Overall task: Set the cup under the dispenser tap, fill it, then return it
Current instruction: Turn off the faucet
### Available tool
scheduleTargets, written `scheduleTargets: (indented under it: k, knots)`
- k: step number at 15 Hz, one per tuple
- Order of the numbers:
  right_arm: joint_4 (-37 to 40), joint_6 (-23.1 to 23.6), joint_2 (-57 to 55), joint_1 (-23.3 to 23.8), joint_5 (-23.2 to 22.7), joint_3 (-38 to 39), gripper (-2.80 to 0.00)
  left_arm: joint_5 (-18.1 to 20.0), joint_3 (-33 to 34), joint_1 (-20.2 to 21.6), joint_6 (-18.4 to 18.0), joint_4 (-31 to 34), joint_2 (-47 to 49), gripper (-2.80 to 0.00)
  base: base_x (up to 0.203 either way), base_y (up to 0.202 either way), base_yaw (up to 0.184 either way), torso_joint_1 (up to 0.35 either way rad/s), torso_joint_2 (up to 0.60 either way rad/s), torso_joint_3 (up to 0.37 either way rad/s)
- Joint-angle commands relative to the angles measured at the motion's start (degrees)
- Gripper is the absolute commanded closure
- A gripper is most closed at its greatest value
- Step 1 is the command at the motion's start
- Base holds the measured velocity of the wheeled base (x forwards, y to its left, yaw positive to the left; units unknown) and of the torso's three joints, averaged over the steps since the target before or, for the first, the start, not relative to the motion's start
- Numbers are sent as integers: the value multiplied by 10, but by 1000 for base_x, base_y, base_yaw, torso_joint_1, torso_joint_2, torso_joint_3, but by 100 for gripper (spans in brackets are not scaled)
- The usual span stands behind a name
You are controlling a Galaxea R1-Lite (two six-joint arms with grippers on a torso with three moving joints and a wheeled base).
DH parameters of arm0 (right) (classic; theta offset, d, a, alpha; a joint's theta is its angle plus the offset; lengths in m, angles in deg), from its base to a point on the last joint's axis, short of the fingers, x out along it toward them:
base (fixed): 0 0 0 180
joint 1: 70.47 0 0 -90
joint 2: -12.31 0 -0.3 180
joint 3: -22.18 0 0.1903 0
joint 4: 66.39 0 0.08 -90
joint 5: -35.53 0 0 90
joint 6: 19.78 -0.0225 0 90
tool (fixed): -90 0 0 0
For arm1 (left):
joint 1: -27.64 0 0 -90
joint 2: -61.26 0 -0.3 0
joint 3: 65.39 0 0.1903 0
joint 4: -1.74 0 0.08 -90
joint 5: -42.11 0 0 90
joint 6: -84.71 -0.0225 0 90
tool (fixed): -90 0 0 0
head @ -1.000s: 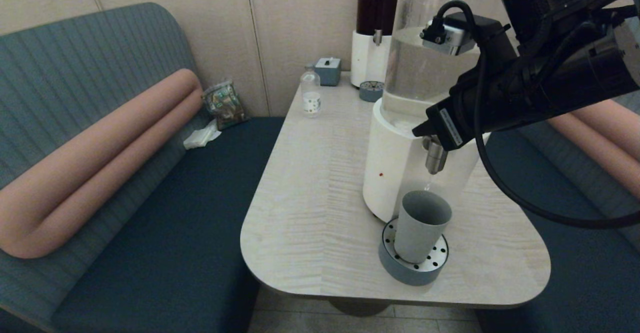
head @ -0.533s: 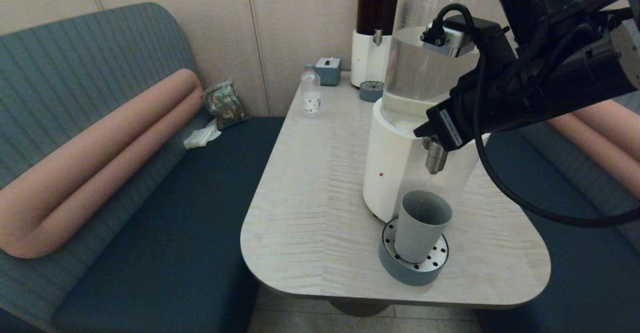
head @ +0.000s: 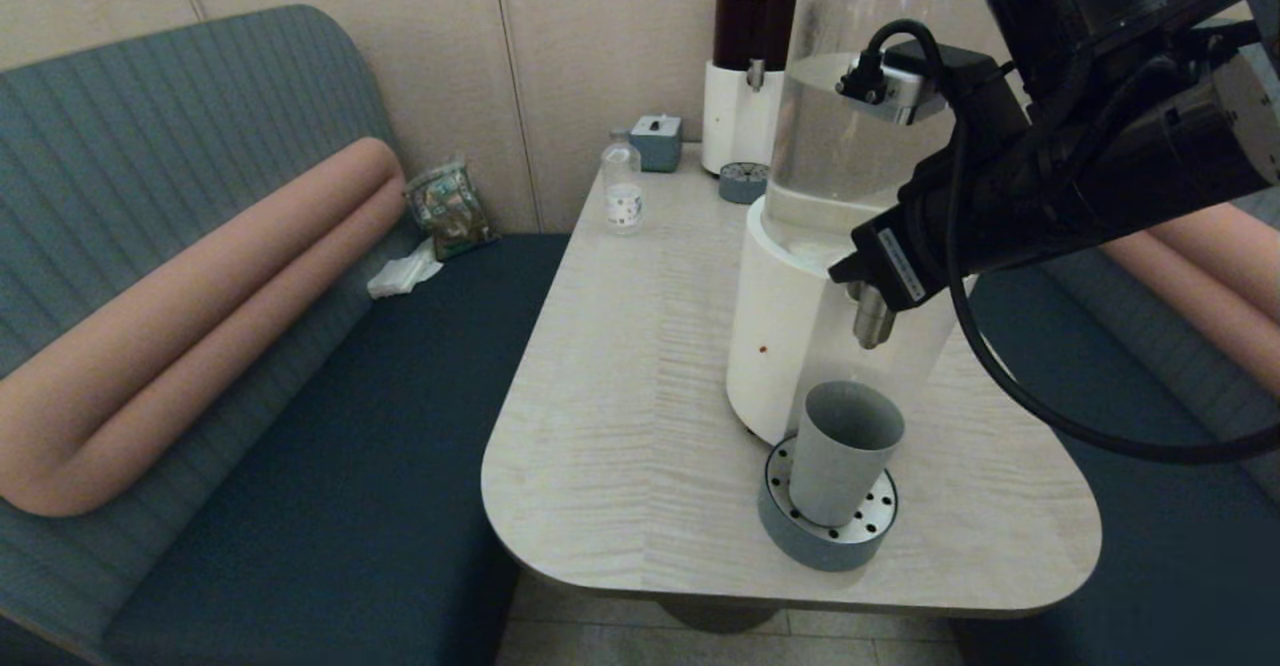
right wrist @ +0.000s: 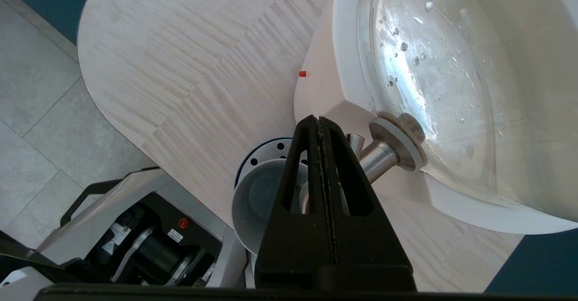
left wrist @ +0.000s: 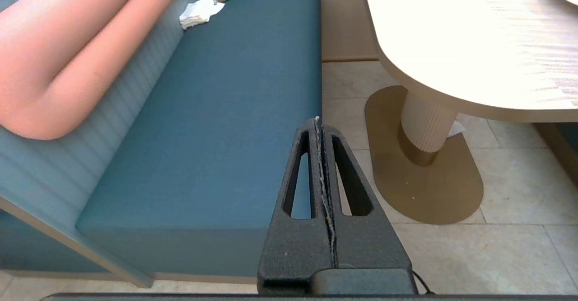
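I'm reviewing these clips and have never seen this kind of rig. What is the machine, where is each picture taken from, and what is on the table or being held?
This is a two-armed robot at a booth table. One picture comes from a camera on its head, looking down; the other two come from cameras on each wrist, behind the fingers.

The right hand, shut and holding nothing, sits at the dispenser tap of the big clear-tank dispenser. The cup stands free under the tap on a round perforated drip tray.

The left hand, also shut and empty, hangs parked off the table, above the bench seat.

Farther back stand a small clear bottle, a small grey box and a dark-liquid dispenser.
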Motion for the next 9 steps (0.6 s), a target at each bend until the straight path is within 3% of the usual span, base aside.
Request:
scheduleTargets:
  k: [1,9]
  knots:
    - [3,1,0,0,8,0,0,0,1,0,0,0,0,0,0,0,0,0,0,0]
    - [3,2,-5,0,73,-3,0,0,1,0,0,0,0,0,0,0,0,0,0,0]
